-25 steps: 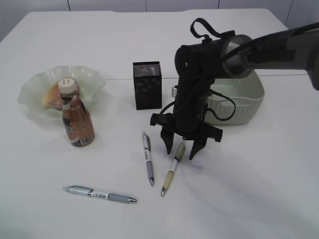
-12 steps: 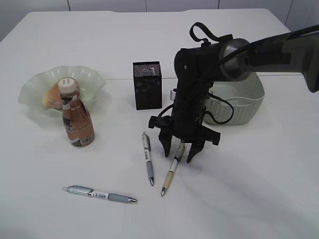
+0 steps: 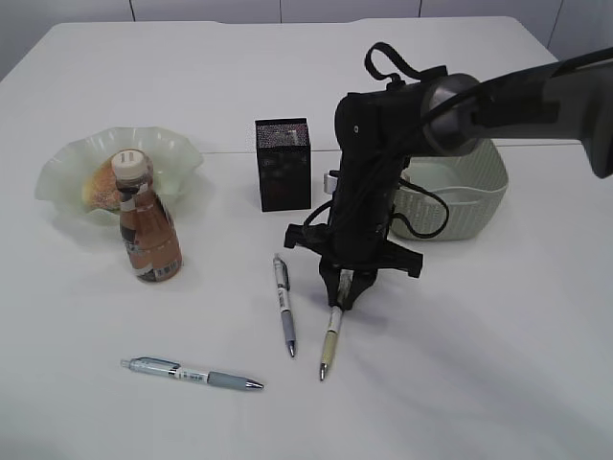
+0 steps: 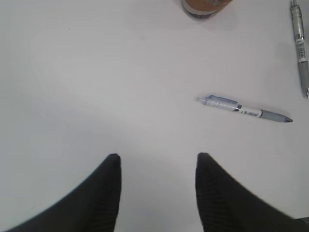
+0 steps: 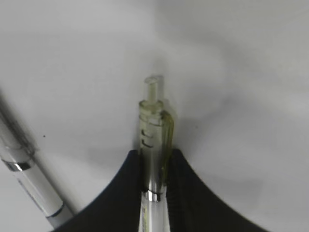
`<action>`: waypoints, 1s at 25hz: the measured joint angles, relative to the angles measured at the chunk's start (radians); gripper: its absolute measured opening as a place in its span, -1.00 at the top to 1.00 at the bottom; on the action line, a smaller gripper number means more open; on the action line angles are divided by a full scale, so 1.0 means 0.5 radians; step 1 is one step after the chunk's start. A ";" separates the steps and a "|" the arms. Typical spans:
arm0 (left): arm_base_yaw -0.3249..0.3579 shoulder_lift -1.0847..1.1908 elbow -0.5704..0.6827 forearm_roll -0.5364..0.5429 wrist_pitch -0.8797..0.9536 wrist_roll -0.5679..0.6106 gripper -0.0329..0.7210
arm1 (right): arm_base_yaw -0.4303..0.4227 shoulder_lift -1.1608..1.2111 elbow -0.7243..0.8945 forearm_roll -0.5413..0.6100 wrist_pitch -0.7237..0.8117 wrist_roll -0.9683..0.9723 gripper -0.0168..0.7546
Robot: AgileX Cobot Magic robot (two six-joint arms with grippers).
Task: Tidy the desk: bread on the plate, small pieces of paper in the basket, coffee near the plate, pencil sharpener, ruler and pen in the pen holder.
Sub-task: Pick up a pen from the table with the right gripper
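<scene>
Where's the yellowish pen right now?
In the exterior view, the yellowish pen lies right of centre on the table, clamped at its top by the right hand, beside the grey pen.

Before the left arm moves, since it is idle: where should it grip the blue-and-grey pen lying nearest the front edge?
Grip the blue-and-grey click pen at mid-barrel, coming straight down from above with the jaws set across its length. It lies flat and alone on the white table, with bare surface either side. The left end effector is open, empty.
</scene>
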 joint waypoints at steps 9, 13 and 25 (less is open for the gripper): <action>0.000 0.000 0.000 0.000 0.000 0.000 -0.07 | 0.000 -0.005 -0.014 0.033 0.017 -0.275 0.85; 0.000 0.000 0.000 0.000 0.000 0.000 -0.07 | 0.000 -0.010 -0.014 0.041 0.033 -0.412 0.85; 0.000 0.000 0.000 0.000 0.000 0.000 -0.07 | -0.004 -0.169 -0.044 0.054 0.028 -0.605 0.85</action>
